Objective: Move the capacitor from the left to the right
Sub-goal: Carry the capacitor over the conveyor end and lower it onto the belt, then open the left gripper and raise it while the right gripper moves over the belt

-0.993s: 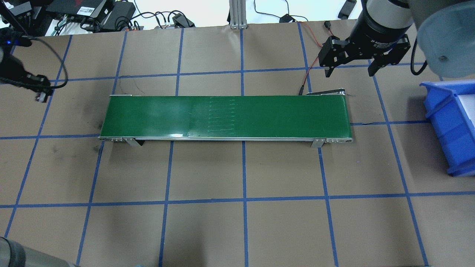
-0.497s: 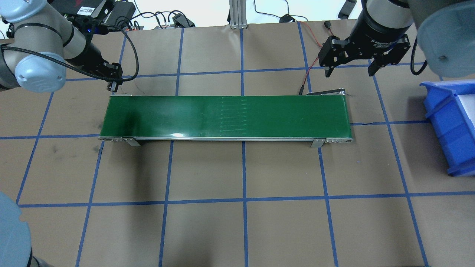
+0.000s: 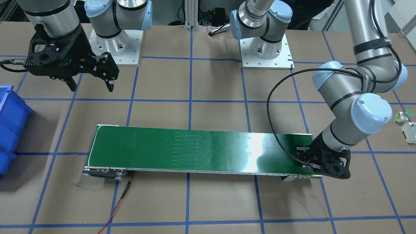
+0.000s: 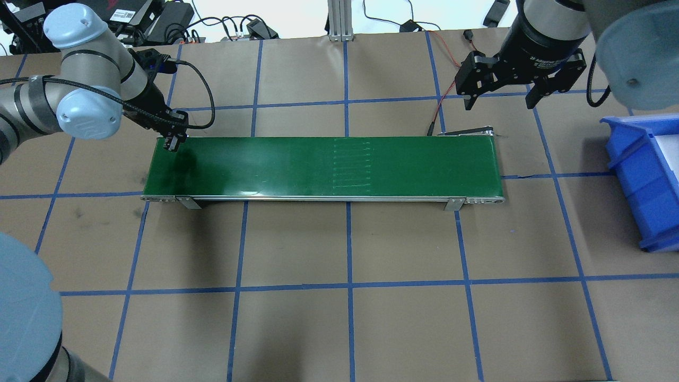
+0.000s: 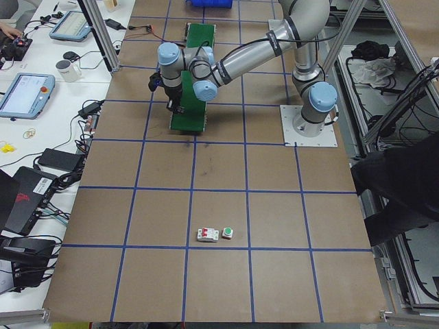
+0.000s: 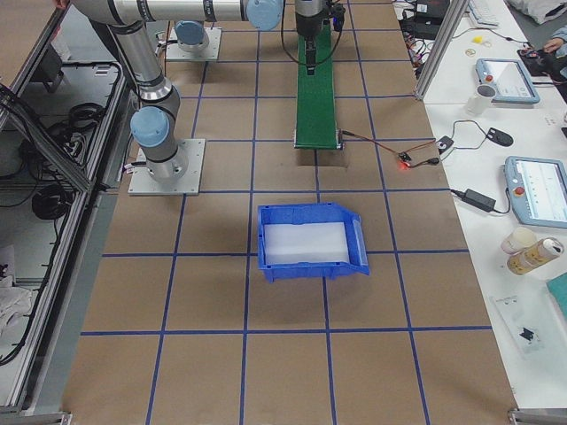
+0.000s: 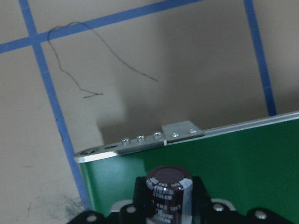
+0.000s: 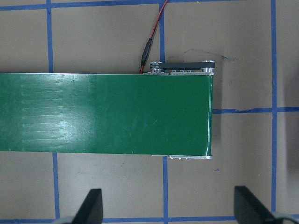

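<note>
Only wrist view shows capacitor (image 7: 168, 187) clamped in left end effector (image 4: 171, 141), right end effector (image 4: 499, 104) spread apart

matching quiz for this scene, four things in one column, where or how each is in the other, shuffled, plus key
1. small dark brown-black cylinder capacitor
2. right gripper
3. blue plastic bin
4. green conveyor belt

a. on the brown paper-covered table at the robot's right
b. open, in the air near the belt's right end
c. clamped in the jaws of the left gripper
d. lying across the table's middle

Pairs: 1-c, 2-b, 3-a, 4-d
</note>
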`<state>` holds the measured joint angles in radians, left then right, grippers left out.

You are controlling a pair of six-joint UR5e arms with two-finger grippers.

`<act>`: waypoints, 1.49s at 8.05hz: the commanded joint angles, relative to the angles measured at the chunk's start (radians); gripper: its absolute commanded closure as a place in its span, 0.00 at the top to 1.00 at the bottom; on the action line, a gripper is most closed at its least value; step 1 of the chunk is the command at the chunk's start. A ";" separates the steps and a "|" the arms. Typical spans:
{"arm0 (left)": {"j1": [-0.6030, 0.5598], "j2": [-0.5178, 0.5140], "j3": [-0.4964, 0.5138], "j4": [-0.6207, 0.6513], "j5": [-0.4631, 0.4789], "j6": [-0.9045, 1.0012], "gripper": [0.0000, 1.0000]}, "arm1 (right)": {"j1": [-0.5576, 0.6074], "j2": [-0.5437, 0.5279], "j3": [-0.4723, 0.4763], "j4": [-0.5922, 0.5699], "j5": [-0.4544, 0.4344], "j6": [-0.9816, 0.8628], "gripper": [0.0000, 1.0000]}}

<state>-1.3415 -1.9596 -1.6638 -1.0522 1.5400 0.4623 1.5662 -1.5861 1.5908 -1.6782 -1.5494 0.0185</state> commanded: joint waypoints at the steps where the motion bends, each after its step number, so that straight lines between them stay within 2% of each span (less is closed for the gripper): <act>1: 0.001 -0.018 -0.002 -0.031 0.103 -0.013 0.00 | 0.000 0.000 0.000 0.000 0.000 0.000 1.00; 2: 0.001 -0.027 -0.002 -0.034 0.103 -0.064 0.00 | 0.000 0.000 0.000 0.000 0.000 0.000 1.00; 3: -0.004 -0.033 -0.002 -0.046 0.095 -0.132 0.10 | 0.000 0.000 0.000 0.000 0.000 0.000 1.00; 4: -0.013 -0.030 -0.001 -0.051 0.095 -0.167 0.86 | 0.000 0.000 0.000 0.000 0.000 0.000 1.00; 5: -0.030 -0.012 0.004 -0.099 0.095 -0.180 1.00 | 0.000 0.000 0.000 0.000 0.000 0.000 1.00; 7: -0.141 0.113 0.010 -0.149 0.097 -0.249 1.00 | 0.000 0.000 0.000 0.000 0.000 0.000 1.00; 9: -0.166 0.288 0.012 -0.276 0.107 -0.257 1.00 | 0.000 0.002 0.000 -0.003 0.000 0.000 1.00; 10: -0.166 0.312 0.012 -0.329 0.106 -0.255 1.00 | 0.000 0.008 0.000 -0.011 -0.001 -0.002 1.00; 12: -0.176 0.355 0.013 -0.350 0.095 -0.258 1.00 | 0.000 0.037 0.002 -0.017 0.005 0.000 1.00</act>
<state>-1.5072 -1.6495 -1.6522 -1.3707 1.6445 0.2072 1.5662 -1.5760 1.5908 -1.6877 -1.5496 0.0179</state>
